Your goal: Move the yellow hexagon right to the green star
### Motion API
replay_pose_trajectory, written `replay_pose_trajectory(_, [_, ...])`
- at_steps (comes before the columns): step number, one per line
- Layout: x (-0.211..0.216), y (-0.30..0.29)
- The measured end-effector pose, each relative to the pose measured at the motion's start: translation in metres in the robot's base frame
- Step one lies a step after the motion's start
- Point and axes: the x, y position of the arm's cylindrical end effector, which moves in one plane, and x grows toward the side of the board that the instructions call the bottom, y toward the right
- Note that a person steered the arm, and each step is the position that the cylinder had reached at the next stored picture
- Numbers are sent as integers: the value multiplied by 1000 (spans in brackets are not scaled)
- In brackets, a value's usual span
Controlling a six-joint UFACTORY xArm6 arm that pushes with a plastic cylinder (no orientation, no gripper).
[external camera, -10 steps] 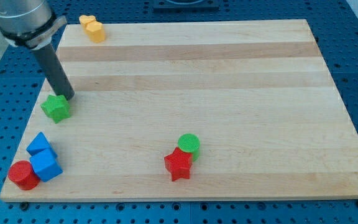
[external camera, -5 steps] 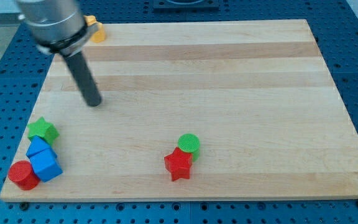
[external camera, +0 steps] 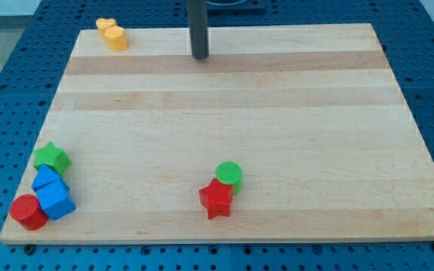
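The yellow hexagon [external camera: 116,38] sits at the board's top left corner, touching a yellow heart-like block [external camera: 105,25] just above and left of it. The green star [external camera: 52,157] lies near the board's left edge, low down, touching the blue blocks below it. My tip [external camera: 200,56] rests on the board near the top edge, well to the right of the yellow hexagon and far from the green star.
Two blue blocks [external camera: 51,193] and a red cylinder [external camera: 28,211] crowd the bottom left corner of the wooden board [external camera: 277,113]. A green cylinder [external camera: 229,175] and a red star [external camera: 216,199] sit together at the bottom middle.
My tip pushed the green star down and left against the blue blocks, then moved up and right across the board to near the top edge. The other blocks have not moved.
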Motion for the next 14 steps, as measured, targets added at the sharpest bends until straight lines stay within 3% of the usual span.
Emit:
replay_pose_trajectory(2, [-59, -24])
replay_pose_trajectory(14, [-60, -144])
